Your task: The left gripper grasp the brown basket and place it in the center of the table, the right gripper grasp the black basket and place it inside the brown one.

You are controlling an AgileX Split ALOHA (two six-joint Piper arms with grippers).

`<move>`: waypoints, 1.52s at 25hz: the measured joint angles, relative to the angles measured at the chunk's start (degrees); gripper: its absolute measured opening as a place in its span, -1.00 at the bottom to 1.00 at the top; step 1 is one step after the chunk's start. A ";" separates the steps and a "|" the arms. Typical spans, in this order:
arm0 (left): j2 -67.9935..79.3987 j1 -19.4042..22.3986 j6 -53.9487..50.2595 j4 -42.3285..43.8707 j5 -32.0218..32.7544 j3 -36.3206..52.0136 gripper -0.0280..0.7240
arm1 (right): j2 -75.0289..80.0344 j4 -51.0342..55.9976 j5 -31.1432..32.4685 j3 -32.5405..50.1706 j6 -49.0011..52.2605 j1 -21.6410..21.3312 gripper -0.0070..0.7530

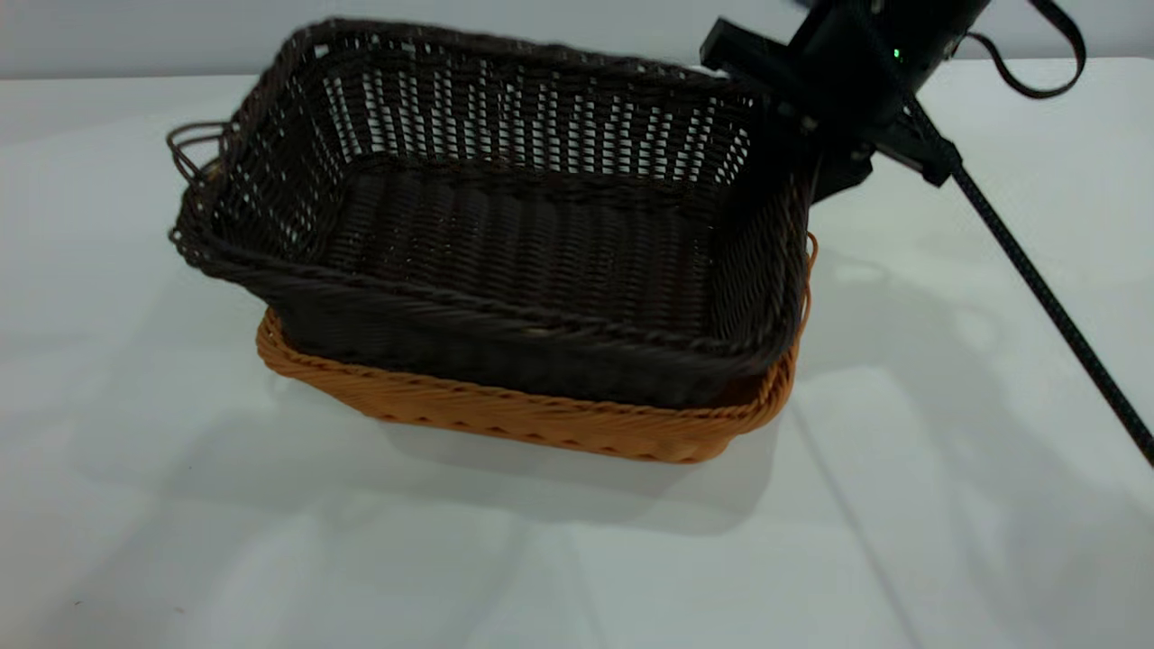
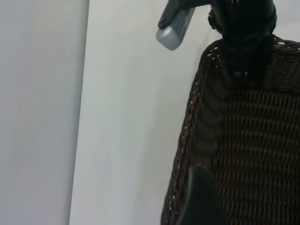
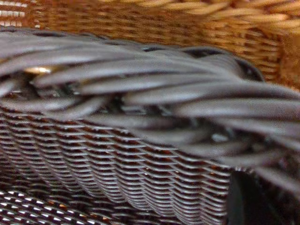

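Observation:
The black basket point(image 1: 523, 234) sits tilted inside the brown basket point(image 1: 541, 419) in the middle of the table point(image 1: 180, 541). Its left end is raised above the brown rim and its right end is lower. My right gripper point(image 1: 811, 171) is shut on the black basket's right rim. The right wrist view shows that braided rim point(image 3: 140, 93) close up, one finger point(image 3: 246, 201) against the wall, and the brown basket point(image 3: 140, 23) behind. My left gripper is out of the exterior view. Its wrist view shows one finger point(image 2: 201, 197) over the black basket point(image 2: 253, 140), open and empty.
The right arm's black cable point(image 1: 1046, 297) runs down across the table at the right, with a strap loop point(image 1: 1046, 63) above it. The left wrist view shows the right arm point(image 2: 243, 28) at the basket's far end and bare table point(image 2: 126, 117) beside it.

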 joint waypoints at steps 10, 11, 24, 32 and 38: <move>0.00 0.00 -0.08 0.00 1.24 0.00 0.32 | 1.55 -12.39 1.53 -4.90 2.13 0.00 -0.70; 0.00 0.00 -0.08 0.00 1.24 0.00 0.32 | 1.92 -13.53 2.29 -6.06 2.62 0.00 -0.67; -9.13 0.00 -8.86 4.53 2.81 0.00 0.32 | -1.81 -18.04 14.18 -10.39 -0.18 0.00 0.57; -24.62 0.00 -31.30 19.03 11.53 0.00 0.32 | -19.57 -27.82 22.50 -13.51 1.47 0.00 0.52; -35.40 0.00 -47.08 22.48 21.97 -0.01 0.32 | -39.42 -29.54 23.78 -11.16 3.64 0.00 0.47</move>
